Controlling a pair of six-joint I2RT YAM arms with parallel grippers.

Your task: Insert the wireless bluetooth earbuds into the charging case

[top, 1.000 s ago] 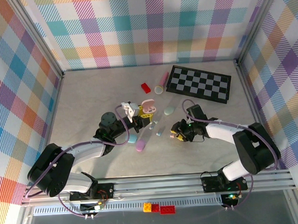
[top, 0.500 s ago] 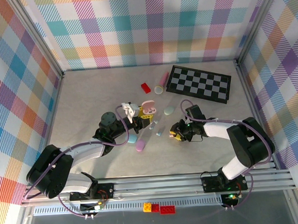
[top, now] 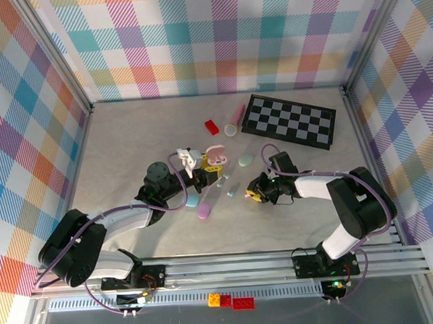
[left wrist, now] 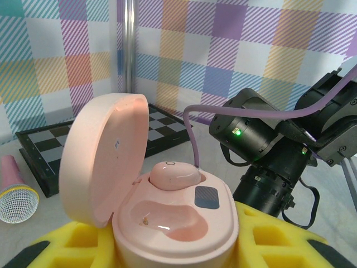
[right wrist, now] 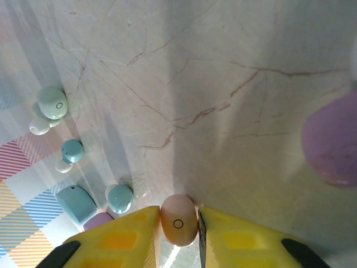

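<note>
- A small pink oval plastic earbud [right wrist: 178,219] with a tiny ring mark on its face sits pinched between the yellow foam pads of the right pincer [top: 255,195], just above the pale marbled counter [right wrist: 234,84].
- The pads grip the bud across its narrow width, so its long axis runs along the fingers.
- A pink oval plastic charging case [left wrist: 223,226] stands with its lid hinged up. The left pincer [top: 208,170] is clenched on its base, and yellow pads show either side of it in the left wrist view.
- A matching pink earbud [left wrist: 173,174] already fills the case's far socket. The near socket [left wrist: 162,215] is an empty glossy hollow.
- From above, the case lies to the left of the right pincer and a little farther from the arm bases. It is near but apart, and the right arm is the one carrying the bud.
- The coming move likely turns on bringing the bud leftward over the empty socket and lining its long axis up with that hollow.
- Loose buds lie on the counter beside the right pincer: a whitish-mint earbud [right wrist: 52,103] and two teal earbuds [right wrist: 72,149].
- Farther off are a blurred purple oval case [right wrist: 333,146], a black-and-white checkered board [top: 290,120] and a small red brick [top: 212,127].
</note>
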